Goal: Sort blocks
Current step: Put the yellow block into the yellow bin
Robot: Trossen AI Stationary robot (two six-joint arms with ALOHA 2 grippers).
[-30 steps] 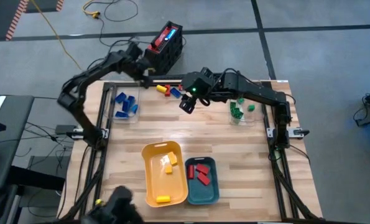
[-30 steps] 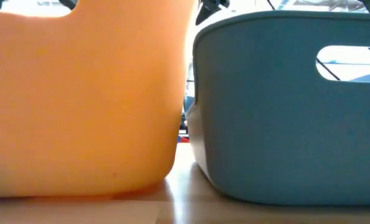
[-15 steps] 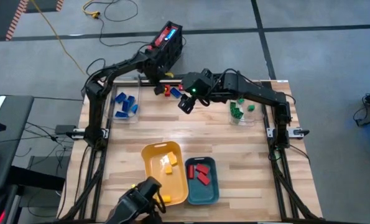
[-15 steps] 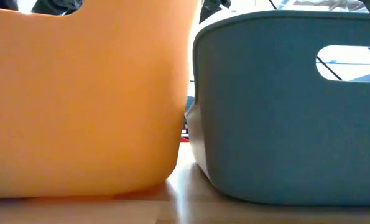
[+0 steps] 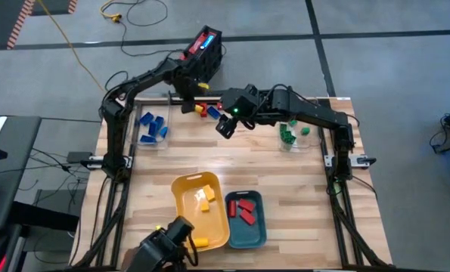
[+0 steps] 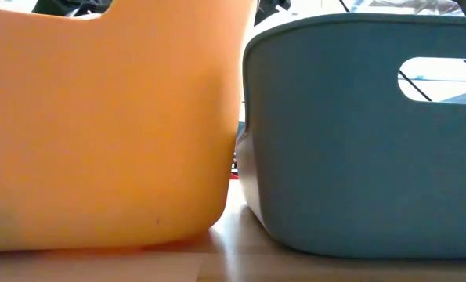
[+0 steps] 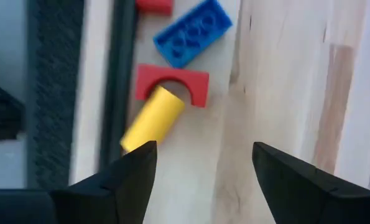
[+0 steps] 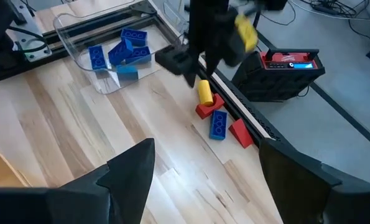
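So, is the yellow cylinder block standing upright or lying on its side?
Lying on its side. The yellow cylinder block rests lengthwise on the table, one end tucked under the red arch block.

Beside the far rail, four loose blocks are being counted: two red blocks (image 8: pixel 208 109), one blue block (image 8: pixel 218 124) and one yellow cylinder (image 8: pixel 204 92). Two trays are being counted too: one yellow tray (image 5: pixel 185 221) and one teal tray (image 5: pixel 234 233).

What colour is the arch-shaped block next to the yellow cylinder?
Red. The arch block shows best in the left wrist view, touching the yellow cylinder.
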